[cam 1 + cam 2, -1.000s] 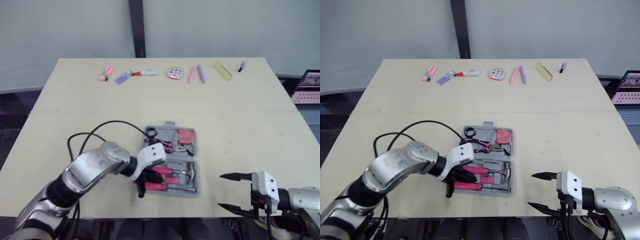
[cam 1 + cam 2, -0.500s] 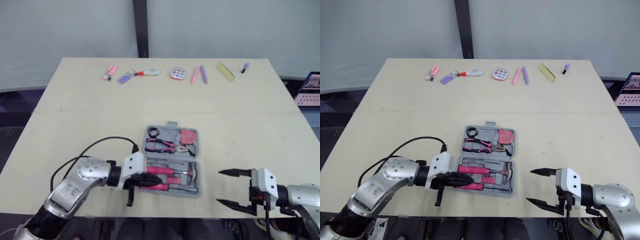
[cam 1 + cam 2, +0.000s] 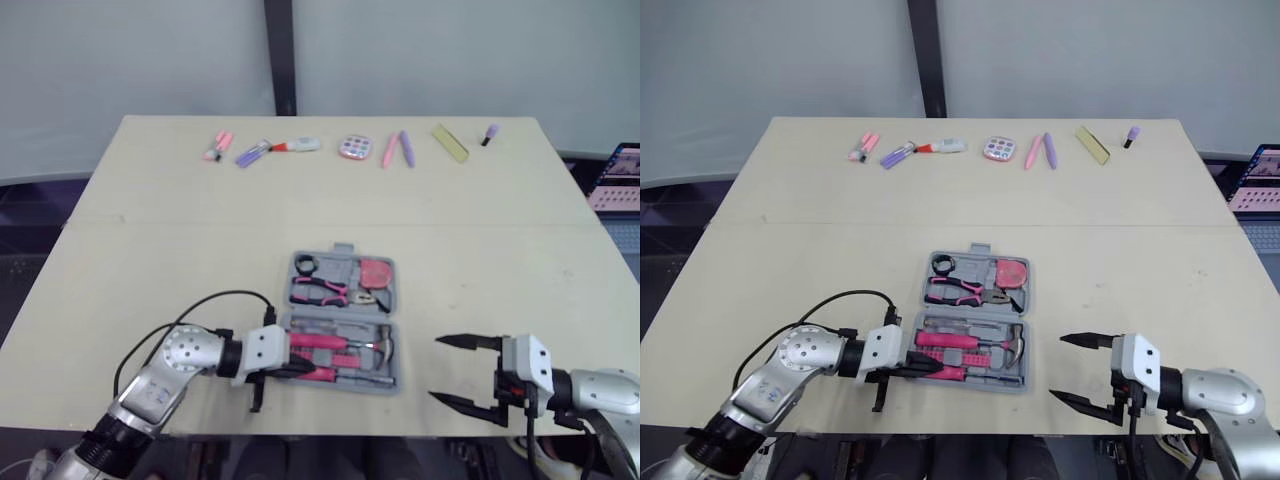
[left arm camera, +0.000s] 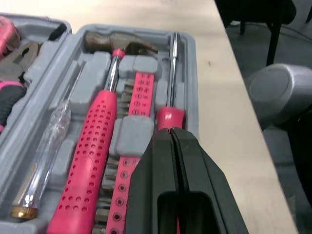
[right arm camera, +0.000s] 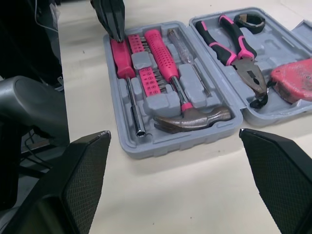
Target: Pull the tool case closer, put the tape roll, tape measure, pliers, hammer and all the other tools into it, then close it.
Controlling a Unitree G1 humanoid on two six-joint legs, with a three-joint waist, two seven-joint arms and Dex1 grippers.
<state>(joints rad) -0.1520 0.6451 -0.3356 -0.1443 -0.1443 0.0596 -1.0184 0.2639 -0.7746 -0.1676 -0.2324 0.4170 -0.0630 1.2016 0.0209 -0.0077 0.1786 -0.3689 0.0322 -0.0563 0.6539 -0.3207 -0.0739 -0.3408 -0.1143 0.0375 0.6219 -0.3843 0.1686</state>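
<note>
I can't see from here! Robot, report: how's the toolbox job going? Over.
Left gripper shut, tips at the screwdriver handle in the tool case. Right gripper open, beside it. Case open, hammer and pliers seated.

Bare bench (image 3: 480, 260) lies open to the right of the tool case (image 3: 340, 268) and behind it. The left hand (image 4: 171, 132), fingers pressed together, crowds the case's front left corner. The right hand (image 3: 434, 368), spread wide, stands apart from its right side.

We read this as a lab test bench: bare beige table (image 3: 500, 260), plain grey screens (image 3: 130, 60) and a dark post (image 3: 283, 55) beyond the tool case (image 3: 340, 312), a laptop (image 3: 615, 175) off to its right, small items (image 3: 350, 148) lined up behind it.
</note>
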